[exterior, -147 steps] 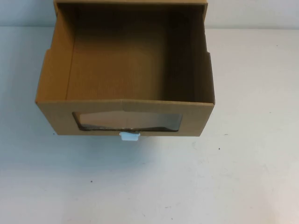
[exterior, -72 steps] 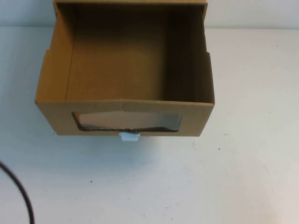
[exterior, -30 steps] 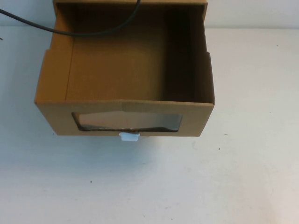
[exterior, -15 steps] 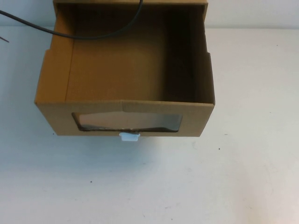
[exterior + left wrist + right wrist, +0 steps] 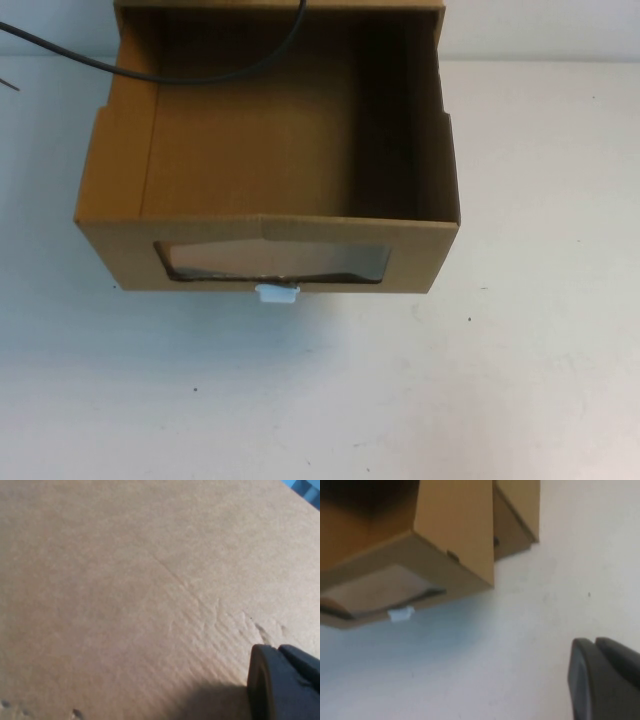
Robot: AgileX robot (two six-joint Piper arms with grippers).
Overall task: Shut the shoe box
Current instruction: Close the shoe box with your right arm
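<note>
The shoe box (image 5: 268, 190) rests on the white counter (image 5: 520, 350), its drawer pulled out, its window (image 5: 272, 262) and white pull tab (image 5: 277, 292) facing the robot; no lettering is legible. Left gripper (image 5: 285, 682) hangs close to plain cardboard; right gripper (image 5: 602, 677) hovers over bare counter beside the box. Jaw spread cannot be told for either. A black cable (image 5: 200, 70) crosses the drawer.

Bare white lab-style table (image 5: 540, 380)

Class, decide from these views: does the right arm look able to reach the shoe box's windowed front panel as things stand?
Probably yes. The right gripper hangs over bare table beside the shoe box, with nothing between them. The left gripper sits close against cardboard, off that path.
</note>
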